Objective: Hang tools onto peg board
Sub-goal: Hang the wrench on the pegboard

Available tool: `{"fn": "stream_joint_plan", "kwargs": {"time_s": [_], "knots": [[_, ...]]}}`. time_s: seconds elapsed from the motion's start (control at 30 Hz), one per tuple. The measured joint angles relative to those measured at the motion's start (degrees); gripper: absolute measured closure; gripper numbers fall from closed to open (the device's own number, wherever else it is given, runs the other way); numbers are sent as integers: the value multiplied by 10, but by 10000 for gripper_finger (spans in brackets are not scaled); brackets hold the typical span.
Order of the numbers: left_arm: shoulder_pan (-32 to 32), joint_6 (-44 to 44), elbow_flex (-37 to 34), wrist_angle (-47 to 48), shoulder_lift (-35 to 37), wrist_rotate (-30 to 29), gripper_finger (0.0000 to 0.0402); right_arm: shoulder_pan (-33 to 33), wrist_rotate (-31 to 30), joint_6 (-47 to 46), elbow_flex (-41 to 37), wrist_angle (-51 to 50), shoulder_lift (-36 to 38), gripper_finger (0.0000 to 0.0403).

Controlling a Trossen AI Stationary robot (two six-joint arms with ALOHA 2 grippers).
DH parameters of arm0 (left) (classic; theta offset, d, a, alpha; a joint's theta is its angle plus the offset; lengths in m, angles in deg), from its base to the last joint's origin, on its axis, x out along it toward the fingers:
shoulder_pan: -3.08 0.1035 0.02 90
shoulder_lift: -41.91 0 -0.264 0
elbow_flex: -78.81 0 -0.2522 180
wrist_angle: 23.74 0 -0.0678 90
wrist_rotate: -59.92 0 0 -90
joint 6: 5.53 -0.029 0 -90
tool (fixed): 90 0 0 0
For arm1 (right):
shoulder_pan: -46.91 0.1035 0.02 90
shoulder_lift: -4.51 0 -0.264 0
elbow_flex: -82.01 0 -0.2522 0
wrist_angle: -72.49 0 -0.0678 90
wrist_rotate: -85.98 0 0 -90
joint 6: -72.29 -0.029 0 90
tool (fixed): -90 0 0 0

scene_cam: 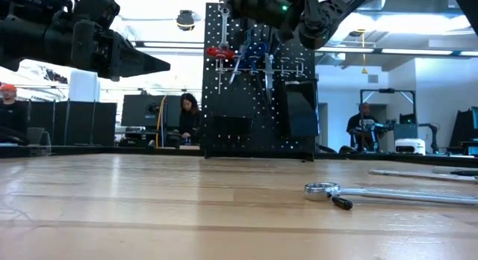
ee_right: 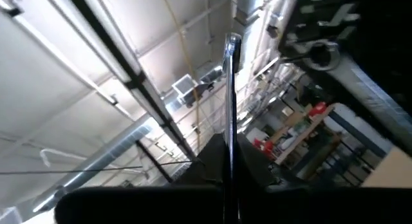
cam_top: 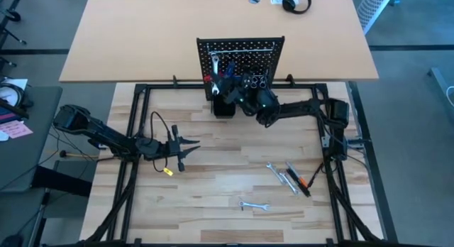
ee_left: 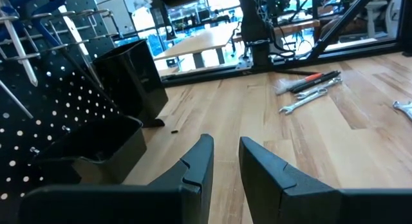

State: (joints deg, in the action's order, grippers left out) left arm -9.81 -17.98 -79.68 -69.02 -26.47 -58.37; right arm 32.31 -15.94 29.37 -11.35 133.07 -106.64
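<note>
Overhead, right gripper point(ee_right: 230, 161) jaws clamp a silver wrench point(ee_right: 230, 89).

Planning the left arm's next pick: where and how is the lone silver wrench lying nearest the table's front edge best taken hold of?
Probably grip the lone silver wrench at mid-shank, coming straight down from above with the fingers across its narrow width. It lies flat on the table, lengthwise left to right, so the shank is the slimmest part and both heads are wider. Only a small black object lies beside it, at its left end; the other tools are apart.
</note>
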Motion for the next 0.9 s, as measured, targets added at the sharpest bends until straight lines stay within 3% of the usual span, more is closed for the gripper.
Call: {"fn": "stream_joint_plan", "kwargs": {"time_s": [0.23,0.9], "knots": [[0,0,0,0,0,0,337,-1,-58,-21,0,-30,0,383],[0,0,0,0,0,0,337,-2,-81,-46,0,-64,0,377]]}}
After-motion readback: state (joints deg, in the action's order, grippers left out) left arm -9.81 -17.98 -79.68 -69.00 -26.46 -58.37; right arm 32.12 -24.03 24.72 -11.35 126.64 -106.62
